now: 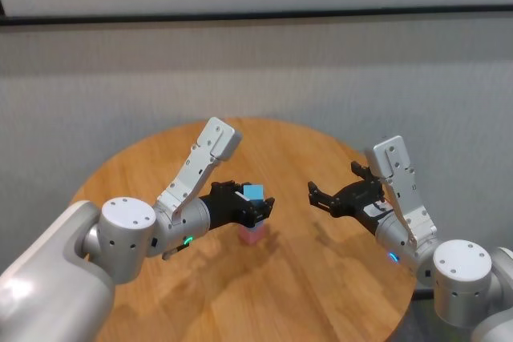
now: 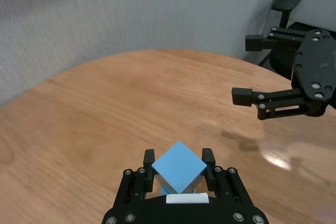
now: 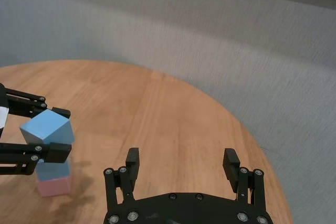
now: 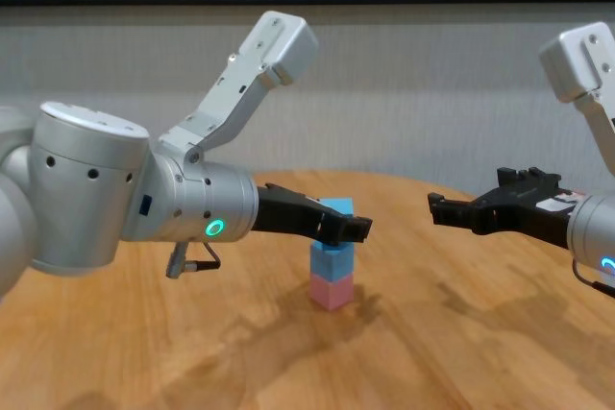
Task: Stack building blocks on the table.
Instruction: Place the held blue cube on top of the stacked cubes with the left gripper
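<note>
Grey wall [image 1: 256, 70], black office chair [image 2: 287, 3]

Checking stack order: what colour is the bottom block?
Pale pink bottom block, clearest in the chest view.

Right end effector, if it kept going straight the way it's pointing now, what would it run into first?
Most likely the left end effector and the blue block it holds over the stack. The open right end effector points across the table toward them, with nothing between. Depth is uncertain, so it might pass just beside.

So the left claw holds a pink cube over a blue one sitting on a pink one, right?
Not quite: the cube in the left gripper is light blue, not pink, as the right wrist view shows. It is above a blue cube resting on the pink cube.
</note>
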You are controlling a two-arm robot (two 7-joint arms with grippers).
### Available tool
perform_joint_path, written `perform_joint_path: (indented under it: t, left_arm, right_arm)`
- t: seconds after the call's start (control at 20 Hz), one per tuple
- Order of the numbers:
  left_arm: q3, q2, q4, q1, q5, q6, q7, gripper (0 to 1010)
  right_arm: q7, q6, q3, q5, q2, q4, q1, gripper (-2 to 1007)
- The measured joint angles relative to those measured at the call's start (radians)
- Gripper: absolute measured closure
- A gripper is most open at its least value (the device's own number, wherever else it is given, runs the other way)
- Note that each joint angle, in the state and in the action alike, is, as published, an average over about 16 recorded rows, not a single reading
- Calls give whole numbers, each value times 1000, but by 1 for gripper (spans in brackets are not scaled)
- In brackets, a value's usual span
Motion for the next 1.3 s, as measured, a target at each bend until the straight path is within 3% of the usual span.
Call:
perform_joint_path:
  t: [0.85,1.3]
  left_arm:
    - [1,-4,12,-1,2,3,-1,433]
    - [-4,-2,8,1,-2,-2,-2,288]
  right_arm:
    - [0,0,0,0,0,0,0,0]
    - [0,0,0,0,0,0,0,1]
